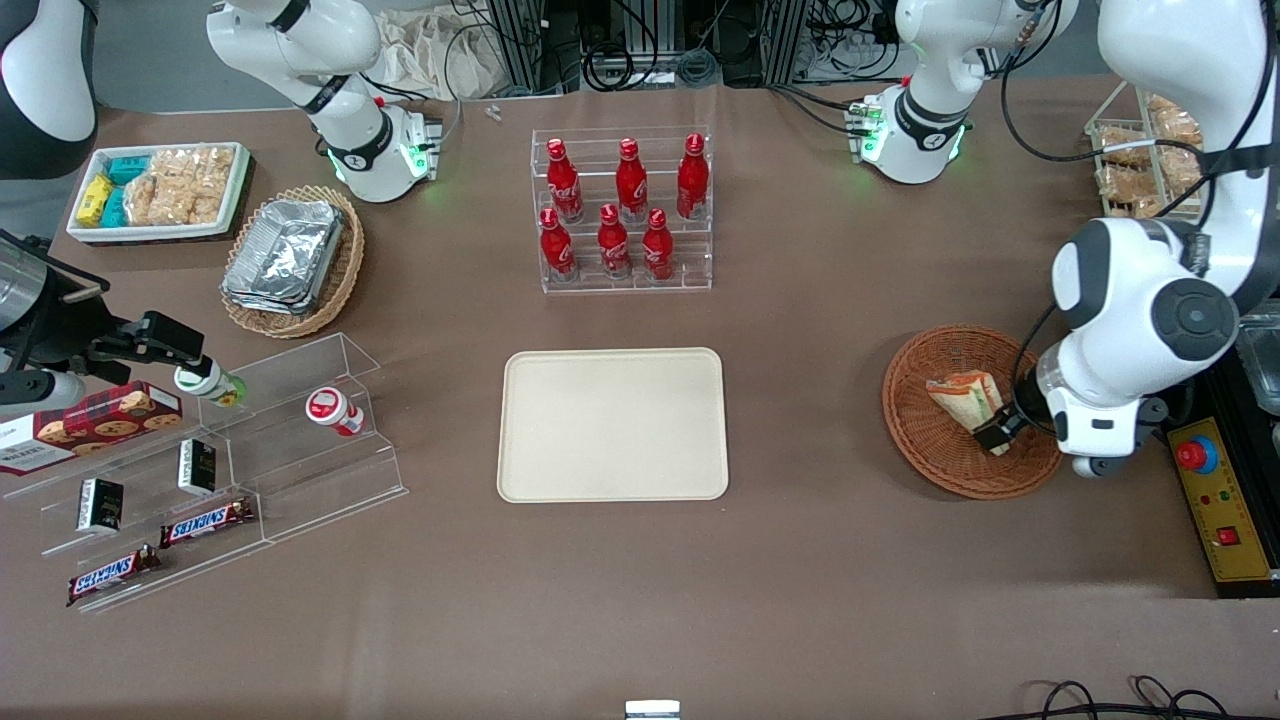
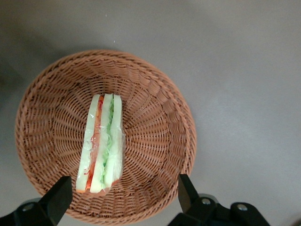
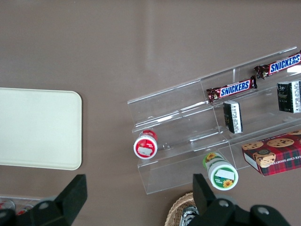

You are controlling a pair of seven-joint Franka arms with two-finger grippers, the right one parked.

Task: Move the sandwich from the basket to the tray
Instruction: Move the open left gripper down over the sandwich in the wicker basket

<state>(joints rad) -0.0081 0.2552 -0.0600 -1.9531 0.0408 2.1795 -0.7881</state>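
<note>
The sandwich is a wrapped wedge with green and orange-red filling, lying on edge in the reddish-brown wicker basket toward the working arm's end of the table. My left gripper hovers over the basket, at the part of it nearer the front camera. It is open wide. The sandwich's near end lies well below the fingers without touching them. The cream tray lies bare at the table's middle, a good way from the basket.
An acrylic rack of red cola bottles stands farther from the front camera than the tray. A control box with a red button sits beside the basket. Toward the parked arm's end are a tan basket of foil containers and acrylic snack shelves.
</note>
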